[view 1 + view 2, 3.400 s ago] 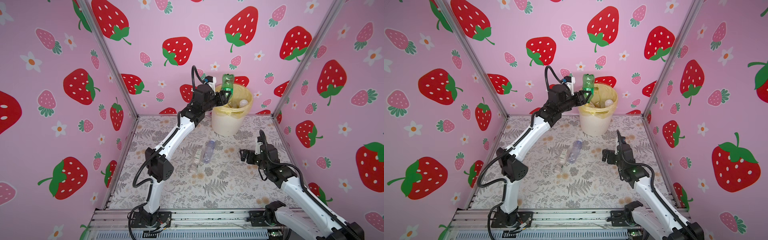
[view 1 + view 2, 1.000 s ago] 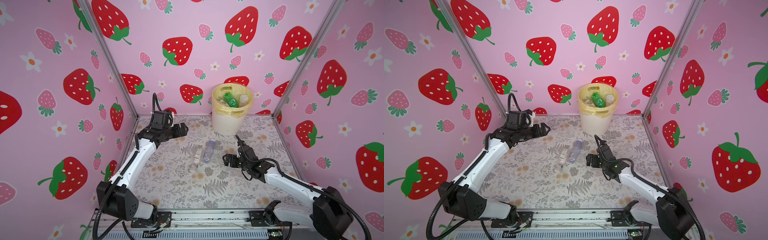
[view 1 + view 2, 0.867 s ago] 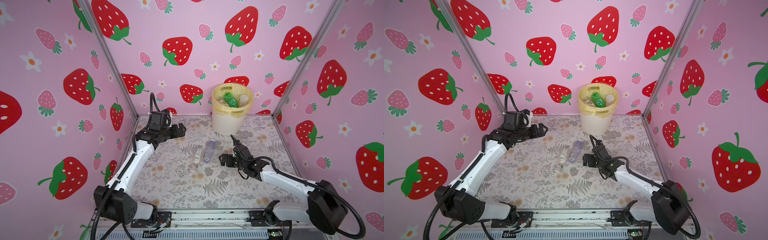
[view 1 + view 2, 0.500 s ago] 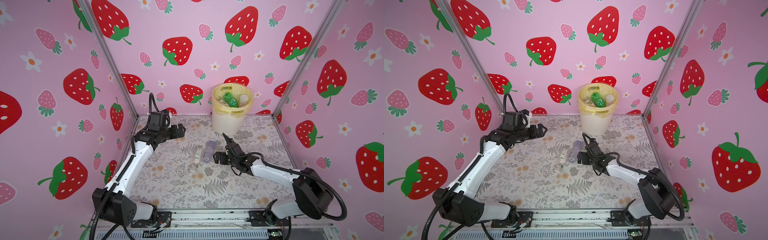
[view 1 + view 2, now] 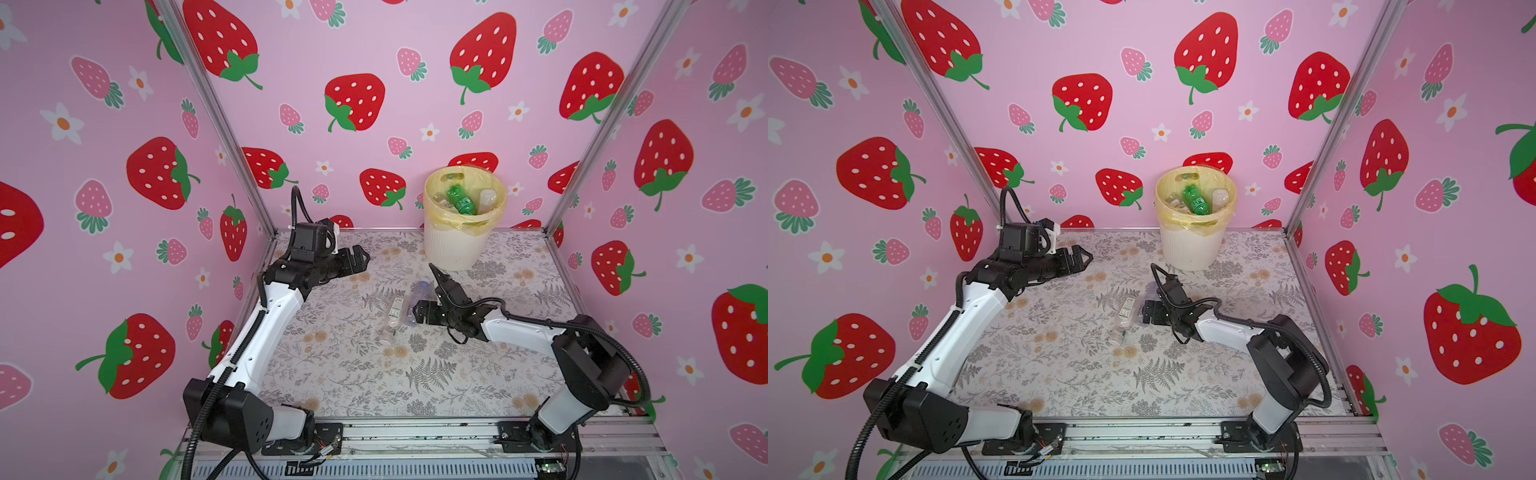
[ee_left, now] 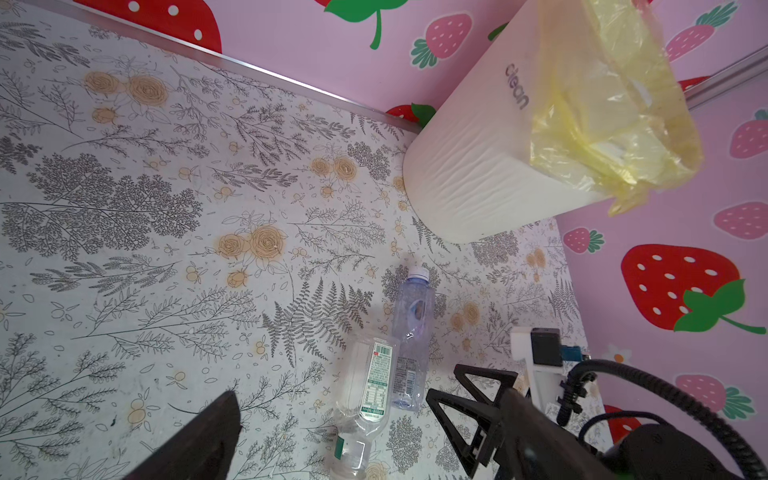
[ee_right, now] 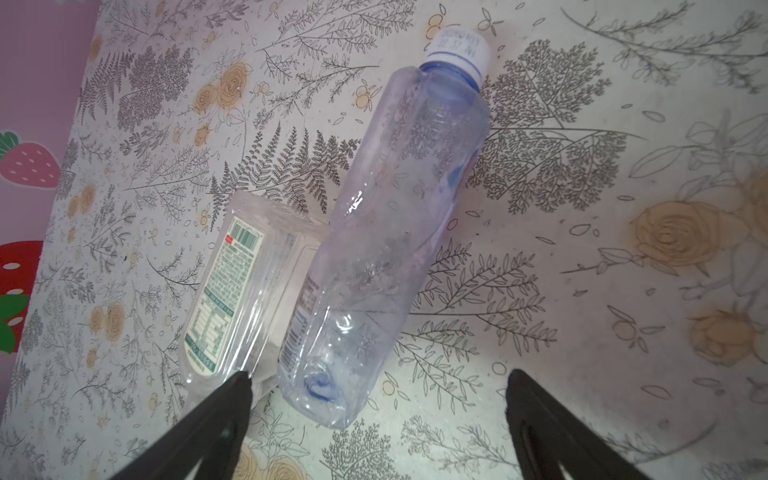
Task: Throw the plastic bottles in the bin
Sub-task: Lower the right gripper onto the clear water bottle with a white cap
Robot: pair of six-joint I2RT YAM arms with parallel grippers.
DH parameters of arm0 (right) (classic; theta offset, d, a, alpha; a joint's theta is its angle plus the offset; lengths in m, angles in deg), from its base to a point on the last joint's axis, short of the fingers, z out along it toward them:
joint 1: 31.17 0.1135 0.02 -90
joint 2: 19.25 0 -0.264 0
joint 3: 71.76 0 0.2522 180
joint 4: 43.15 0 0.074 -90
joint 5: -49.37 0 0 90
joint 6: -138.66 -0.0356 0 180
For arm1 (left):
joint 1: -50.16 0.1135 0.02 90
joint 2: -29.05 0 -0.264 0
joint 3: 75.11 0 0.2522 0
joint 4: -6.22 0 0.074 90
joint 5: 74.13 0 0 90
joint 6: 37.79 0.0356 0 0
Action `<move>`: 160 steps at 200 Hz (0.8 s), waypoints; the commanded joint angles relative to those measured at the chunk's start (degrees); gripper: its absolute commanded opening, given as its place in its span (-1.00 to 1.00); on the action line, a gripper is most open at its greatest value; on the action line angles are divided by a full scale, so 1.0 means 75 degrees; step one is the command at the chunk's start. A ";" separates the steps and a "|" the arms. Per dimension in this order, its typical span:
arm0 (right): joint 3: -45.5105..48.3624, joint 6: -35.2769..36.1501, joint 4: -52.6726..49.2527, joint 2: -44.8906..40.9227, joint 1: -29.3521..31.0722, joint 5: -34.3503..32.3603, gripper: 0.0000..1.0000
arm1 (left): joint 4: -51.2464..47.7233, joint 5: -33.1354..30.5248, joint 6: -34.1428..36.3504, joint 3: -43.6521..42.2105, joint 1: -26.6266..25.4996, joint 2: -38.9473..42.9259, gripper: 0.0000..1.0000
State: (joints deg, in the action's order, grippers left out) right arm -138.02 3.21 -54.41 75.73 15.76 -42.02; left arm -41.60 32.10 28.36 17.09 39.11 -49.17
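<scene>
Two plastic bottles lie side by side mid-floor: a bluish clear one with a white cap [image 7: 395, 232] [image 5: 417, 296] [image 6: 411, 332] and a clear one with a green-white label [image 7: 245, 291] [image 5: 395, 311] [image 5: 1125, 312] [image 6: 370, 382]. My right gripper [image 7: 380, 376] [image 5: 424, 291] is open and low, its jaws either side of the bluish bottle's base; one fingertip [image 7: 239, 380] is at the clear bottle's bottom edge. My left gripper [image 5: 360, 259] [image 5: 1080, 259] hangs open and empty at the back left. The bin [image 5: 451, 247] [image 5: 1185, 249] [image 6: 469, 166] holds a green bottle [image 5: 459, 199] and other clear ones.
Pink strawberry walls close in the floor on three sides, with metal posts [image 5: 216, 116] at the back corners. The bin stands against the back wall, right of centre. An aluminium rail [image 5: 415, 436] carrying both arm bases runs along the front edge.
The green bottle that my left gripper held over the bin now lies inside it, and that arm has drawn back left. My right gripper slid left until its jaws straddle the bluish bottle.
</scene>
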 commanded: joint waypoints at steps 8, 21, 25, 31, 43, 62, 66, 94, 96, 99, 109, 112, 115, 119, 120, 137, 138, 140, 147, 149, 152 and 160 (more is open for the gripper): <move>-0.0209 -0.0328 0.0204 0.0248 0.0055 0.0134 0.92 | 0.0287 0.0415 -0.0256 -0.0062 0.0254 0.0039 0.98; -0.0208 -0.0411 0.0317 0.0328 0.0070 0.0185 0.90 | 0.0367 0.0537 -0.0338 -0.0103 0.0372 0.0012 0.98; -0.0208 -0.0427 0.0342 0.0357 0.0070 0.0196 0.90 | 0.0389 0.0568 -0.0366 -0.0110 0.0397 0.0002 0.98; -0.0218 -0.0443 0.0394 0.0398 0.0069 0.0237 0.89 | 0.0413 0.0633 -0.0393 -0.0119 0.0431 -0.0012 0.98; -0.0271 -0.0442 0.0419 0.0487 0.0066 0.0298 0.88 | 0.0458 0.0776 -0.0416 -0.0098 0.0486 -0.0058 0.98; -0.0380 -0.0415 0.0445 0.0650 0.0060 0.0380 0.87 | 0.0447 0.0871 -0.0455 -0.0076 0.0513 -0.0129 0.98; -0.0403 -0.0419 0.0442 0.0679 0.0063 0.0393 0.86 | 0.0451 0.0876 -0.0467 -0.0075 0.0523 -0.0147 0.98; -0.0533 -0.0373 0.0472 0.0906 0.0062 0.0455 0.83 | 0.0432 0.0872 -0.0481 -0.0075 0.0582 -0.0148 0.98; -0.0544 -0.0368 0.0471 0.0921 0.0068 0.0461 0.83 | 0.0430 0.0872 -0.0477 -0.0075 0.0588 -0.0152 0.98; -0.0548 -0.0364 0.0474 0.0940 0.0062 0.0454 0.83 | 0.0438 0.0870 -0.0483 -0.0075 0.0614 -0.0149 0.98; -0.0583 -0.0339 0.0470 0.0999 0.0048 0.0446 0.82 | 0.0449 0.0869 -0.0509 -0.0095 0.0638 -0.0134 0.98; -0.0583 -0.0338 0.0477 0.1009 0.0051 0.0443 0.82 | 0.0462 0.0871 -0.0504 -0.0098 0.0650 -0.0138 0.98; -0.0592 -0.0343 0.0496 0.1026 0.0047 0.0434 0.81 | 0.0464 0.0865 -0.0510 -0.0116 0.0660 -0.0141 0.98; -0.0595 -0.0355 0.0520 0.1049 0.0040 0.0434 0.80 | 0.0470 0.0871 -0.0510 -0.0121 0.0664 -0.0142 0.98; -0.0595 -0.0353 0.0527 0.1048 0.0038 0.0432 0.80 | 0.0473 0.0871 -0.0510 -0.0115 0.0664 -0.0136 0.98; -0.0630 -0.0392 0.0590 0.1143 0.0026 0.0476 0.79 | 0.0519 0.0922 -0.0563 -0.0151 0.0676 -0.0162 0.98; -0.0630 -0.0395 0.0591 0.1148 0.0030 0.0477 0.79 | 0.0521 0.0932 -0.0572 -0.0154 0.0676 -0.0164 0.98; -0.0639 -0.0405 0.0604 0.1151 0.0033 0.0478 0.78 | 0.0522 0.0936 -0.0576 -0.0153 0.0676 -0.0171 0.98; -0.0659 -0.0412 0.0633 0.1195 0.0026 0.0490 0.77 | 0.0525 0.0964 -0.0581 -0.0146 0.0676 -0.0197 0.98; -0.0664 -0.0409 0.0638 0.1195 0.0024 0.0499 0.77 | 0.0535 0.0982 -0.0581 -0.0148 0.0676 -0.0202 0.98; -0.0671 -0.0419 0.0631 0.1205 0.0014 0.0511 0.77 | 0.0525 0.0992 -0.0591 -0.0147 0.0676 -0.0211 0.98; -0.0694 -0.0419 0.0649 0.1243 0.0017 0.0522 0.75 | 0.0519 0.1012 -0.0603 -0.0139 0.0676 -0.0246 0.98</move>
State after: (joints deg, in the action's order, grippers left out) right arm -141.53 1.29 -50.61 84.03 15.85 -38.52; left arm -38.56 37.93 24.64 16.21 43.94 -50.26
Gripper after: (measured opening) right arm 0.886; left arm 0.990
